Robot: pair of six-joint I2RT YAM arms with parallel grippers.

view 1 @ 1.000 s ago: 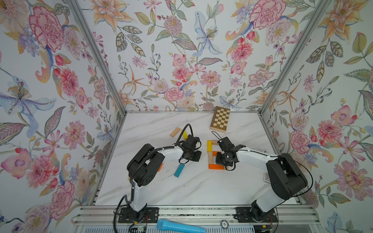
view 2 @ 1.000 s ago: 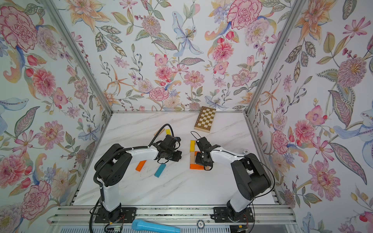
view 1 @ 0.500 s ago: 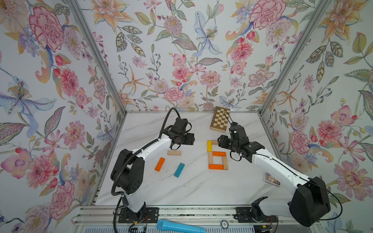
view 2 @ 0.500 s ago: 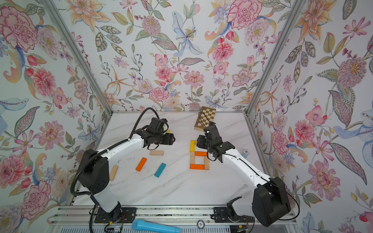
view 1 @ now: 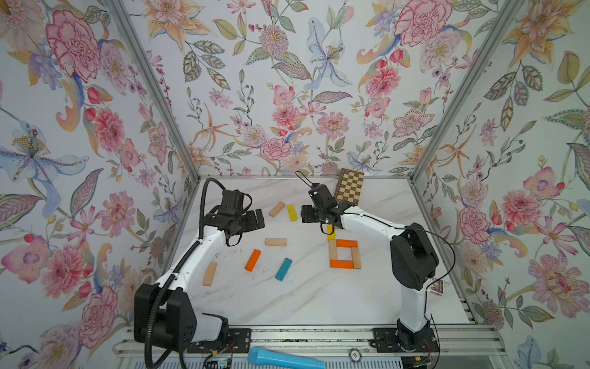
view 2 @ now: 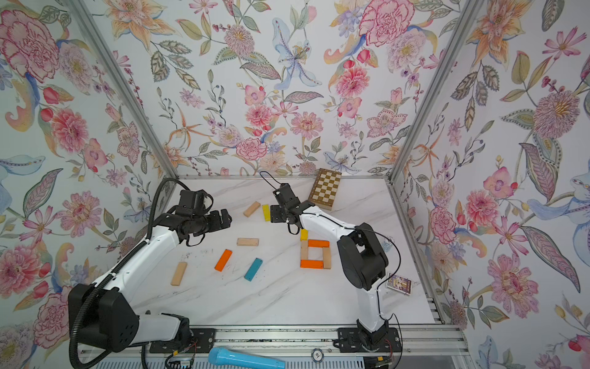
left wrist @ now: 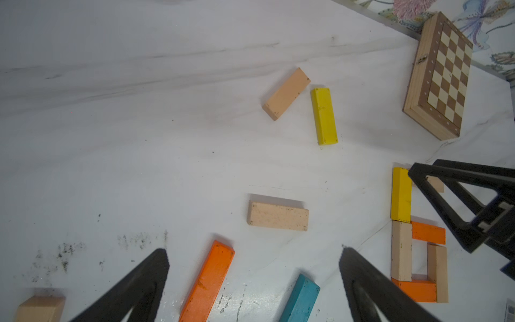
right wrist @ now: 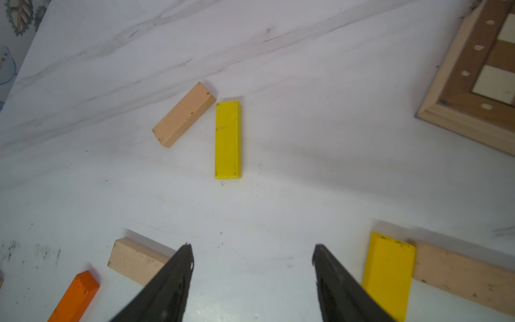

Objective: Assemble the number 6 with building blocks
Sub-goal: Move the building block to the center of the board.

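The left jaws stand wide apart and hold nothing. In the left wrist view their black fingers (left wrist: 139,284) hang high over the white marble-patterned table (view 1: 303,303). Seen between them, flat on the table and untouched, are a loose orange wooden block (left wrist: 207,281) and the single teal-blue wooden block (left wrist: 301,299). The right jaws are also parted and empty, their black fingers (right wrist: 172,284) over bare table.

In both top views the left jaws hang left of centre on the white left arm (view 1: 198,252). The right jaws hang just beyond the far end of the figure on the white right arm (view 1: 367,223).

The number 6 (view 1: 333,250) lies flat, right of centre. Its square loop is made of:
- a far orange bar (view 1: 346,243);
- a near orange bar (view 1: 341,264);
- a right beige bar (view 1: 356,258);
- a beige bar on the left.

A yellow stem block (view 1: 331,232) runs far from the loop's left corner, partly under the right arm. In the right wrist view a beige top bar (right wrist: 462,276) lies against the stem's far end and runs right.

The other building blocks lie loose:
- a slanted beige block (view 1: 276,209) and a yellow block (view 1: 291,212), just beside each other at far centre;
- a crosswise beige block (view 1: 275,242) at centre;
- a beige block (view 1: 209,273) near the left edge.

A brown-and-cream chequered board (view 1: 350,191) lies at the far wall. A light-blue microphone (view 1: 284,359) lies on the near rail.
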